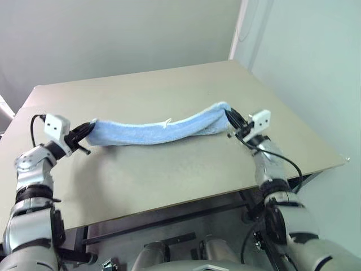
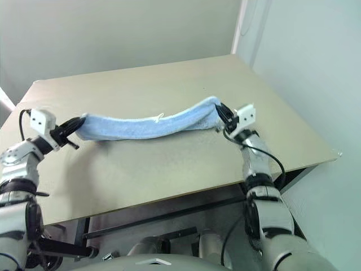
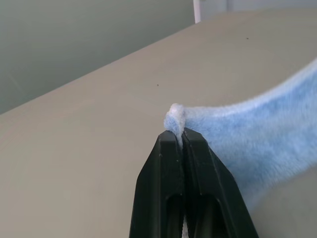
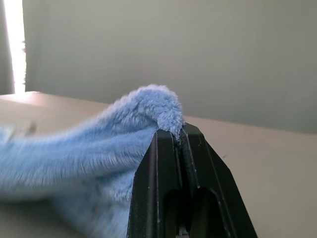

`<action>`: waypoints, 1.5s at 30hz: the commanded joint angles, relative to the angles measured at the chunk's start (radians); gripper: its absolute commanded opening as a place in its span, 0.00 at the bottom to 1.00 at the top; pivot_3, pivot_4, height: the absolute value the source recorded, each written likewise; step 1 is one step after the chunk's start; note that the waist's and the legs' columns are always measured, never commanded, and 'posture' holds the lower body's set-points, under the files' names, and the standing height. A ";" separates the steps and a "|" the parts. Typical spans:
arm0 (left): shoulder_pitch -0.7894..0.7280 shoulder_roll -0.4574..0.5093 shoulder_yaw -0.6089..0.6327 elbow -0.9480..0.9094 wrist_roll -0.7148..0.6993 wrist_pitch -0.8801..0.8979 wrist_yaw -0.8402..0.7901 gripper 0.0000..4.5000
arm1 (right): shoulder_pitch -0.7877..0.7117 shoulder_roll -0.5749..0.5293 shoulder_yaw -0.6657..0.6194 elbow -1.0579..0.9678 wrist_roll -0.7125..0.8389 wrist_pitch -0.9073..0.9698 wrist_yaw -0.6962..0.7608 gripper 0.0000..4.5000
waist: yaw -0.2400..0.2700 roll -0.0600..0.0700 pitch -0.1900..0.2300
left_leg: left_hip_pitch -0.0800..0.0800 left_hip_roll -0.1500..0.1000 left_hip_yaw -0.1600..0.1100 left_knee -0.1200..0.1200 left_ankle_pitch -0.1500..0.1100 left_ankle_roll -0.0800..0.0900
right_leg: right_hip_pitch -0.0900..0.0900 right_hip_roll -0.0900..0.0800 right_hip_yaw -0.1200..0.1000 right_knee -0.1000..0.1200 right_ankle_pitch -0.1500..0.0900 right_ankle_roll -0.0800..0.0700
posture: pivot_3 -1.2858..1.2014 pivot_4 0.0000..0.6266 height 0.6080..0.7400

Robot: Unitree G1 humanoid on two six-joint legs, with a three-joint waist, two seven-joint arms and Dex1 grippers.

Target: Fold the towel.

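The light-blue towel [image 1: 155, 130] hangs stretched between my two grippers just above the beige table [image 1: 169, 175], sagging in the middle as a doubled-over strip. My left gripper [image 1: 90, 128] is shut on the towel's left end; the wrist view shows its black fingers [image 3: 171, 163] pinching a whitish corner of the towel [image 3: 257, 134]. My right gripper [image 1: 230, 117] is shut on the right end, with a tuft of the blue towel [image 4: 99, 158] bunched above its fingers [image 4: 198, 168].
The table's near edge [image 1: 186, 197] runs in front of both arms, and its right corner [image 1: 343, 161] sits close to a wall. Bare tabletop [image 1: 146, 90] lies behind the towel.
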 commanded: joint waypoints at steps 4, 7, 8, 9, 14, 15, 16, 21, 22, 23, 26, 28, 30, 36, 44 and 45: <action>0.197 0.039 0.076 -0.248 -0.100 0.118 -0.005 0.00 | 0.220 -0.100 0.001 -0.401 0.148 0.325 0.080 0.00 | 0.015 0.000 0.000 | 0.002 0.000 0.000 0.001 0.000 0.000 | 0.001 0.000 0.001 0.000 0.000 -0.001 | 0.52 0.00 1.00; 0.329 0.038 0.097 -0.362 -0.134 0.189 -0.010 0.00 | 0.329 -0.143 0.000 -0.518 0.199 0.449 0.113 0.00 | 0.029 0.001 0.000 | 0.004 0.001 0.000 0.001 0.000 0.000 | 0.002 0.001 0.002 0.000 -0.003 -0.004 | 0.52 0.00 1.00; 0.372 0.037 0.105 -0.400 -0.147 0.212 -0.011 0.00 | 0.363 -0.154 0.000 -0.555 0.221 0.479 0.134 0.00 | 0.035 0.001 -0.001 | 0.004 0.001 0.000 0.000 0.000 0.000 | 0.003 0.001 0.002 0.000 -0.003 -0.004 | 0.52 0.00 1.00; 0.414 0.039 0.110 -0.432 -0.157 0.235 -0.016 0.00 | 0.399 -0.163 -0.002 -0.587 0.238 0.492 0.157 0.00 | 0.041 0.001 -0.001 | 0.006 0.002 0.000 0.000 0.000 -0.001 | 0.006 0.000 0.002 -0.001 -0.005 -0.006 | 0.52 0.00 1.00; 0.545 0.063 0.119 -0.500 -0.160 0.305 -0.022 0.00 | 0.524 -0.216 0.008 -0.673 0.264 0.565 0.226 0.00 | 0.065 0.000 0.000 | 0.009 0.002 0.001 0.000 -0.003 -0.003 | 0.011 -0.001 0.001 -0.005 -0.008 -0.005 | 0.52 0.00 1.00; 0.562 0.068 0.120 -0.500 -0.159 0.307 -0.032 0.00 | 0.538 -0.219 0.004 -0.681 0.266 0.571 0.231 0.00 | 0.073 0.000 0.000 | 0.009 0.002 0.001 0.000 -0.003 -0.003 | 0.011 -0.002 0.000 -0.006 -0.009 -0.005 | 0.52 0.00 1.00; 0.567 0.074 0.122 -0.491 -0.157 0.307 -0.035 0.00 | 0.545 -0.217 -0.001 -0.688 0.269 0.574 0.227 0.00 | 0.076 0.000 0.000 | 0.009 0.003 0.002 0.000 -0.003 -0.003 | 0.012 -0.002 0.000 -0.007 -0.009 -0.005 | 0.52 0.00 1.00; 0.520 0.081 0.113 -0.471 -0.165 0.326 -0.043 0.00 | 0.515 -0.215 -0.008 -0.677 0.260 0.585 0.205 0.00 | 0.083 0.000 0.000 | 0.006 0.004 0.002 0.000 -0.003 -0.003 | 0.011 -0.003 -0.003 -0.009 -0.009 -0.005 | 0.52 0.00 1.00; 0.488 0.074 0.105 -0.452 -0.158 0.320 -0.036 0.00 | 0.489 -0.208 -0.007 -0.655 0.252 0.580 0.191 0.00 | 0.083 0.001 0.000 | 0.005 0.004 0.002 0.000 -0.003 -0.003 | 0.011 -0.003 -0.004 -0.009 -0.009 -0.005 | 0.52 0.00 1.00; 0.459 0.067 0.097 -0.435 -0.152 0.315 -0.028 0.00 | 0.465 -0.200 -0.006 -0.632 0.241 0.571 0.174 0.00 | 0.083 0.001 0.000 | 0.005 0.004 0.002 0.000 -0.003 -0.003 | 0.010 -0.004 -0.004 -0.009 -0.009 -0.005 | 0.52 0.00 1.00; 0.382 0.043 0.068 -0.389 -0.129 0.291 -0.017 0.00 | 0.394 -0.177 0.000 -0.552 0.214 0.549 0.131 0.00 | 0.082 0.000 -0.001 | 0.004 0.004 0.002 0.000 -0.003 -0.003 | 0.009 -0.004 -0.005 -0.009 -0.008 -0.005 | 0.52 0.00 1.00; 0.335 0.027 0.049 -0.355 -0.111 0.273 -0.004 0.00 | 0.361 -0.173 0.011 -0.506 0.208 0.546 0.144 0.00 | 0.083 0.000 -0.001 | 0.004 0.003 0.002 0.000 -0.003 -0.003 | 0.009 -0.003 -0.005 -0.009 -0.008 -0.005 | 0.52 0.00 1.00; 0.278 0.012 0.027 -0.286 -0.083 0.242 0.014 0.00 | 0.317 -0.165 0.039 -0.433 0.170 0.531 0.141 0.00 | 0.083 0.000 -0.001 | 0.004 0.003 0.002 -0.001 -0.002 0.000 | 0.008 -0.003 -0.005 -0.009 -0.006 -0.008 | 0.52 0.00 1.00; 0.139 -0.020 -0.006 -0.099 -0.030 0.156 0.061 0.00 | 0.159 -0.101 0.063 -0.159 0.054 0.365 0.080 0.00 | 0.081 -0.001 -0.001 | 0.005 0.003 0.002 0.000 -0.001 0.000 | 0.007 -0.001 -0.005 -0.007 -0.003 -0.004 | 0.52 0.00 1.00; 0.087 -0.037 -0.033 0.023 0.012 0.120 0.056 0.32 | 0.092 -0.085 0.081 -0.050 0.028 0.361 0.126 0.24 | 0.081 -0.001 -0.001 | 0.011 0.002 0.002 -0.001 -0.001 0.000 | 0.013 -0.002 -0.005 -0.007 -0.004 -0.004 | 0.52 0.00 1.00; 0.087 -0.039 -0.035 0.025 0.011 0.120 0.051 0.38 | 0.085 -0.081 0.077 -0.048 0.032 0.367 0.128 0.31 | 0.080 -0.001 -0.001 | 0.011 0.002 0.002 -0.001 -0.001 0.000 | 0.013 -0.002 -0.005 -0.007 -0.004 -0.004 | 0.52 0.00 1.00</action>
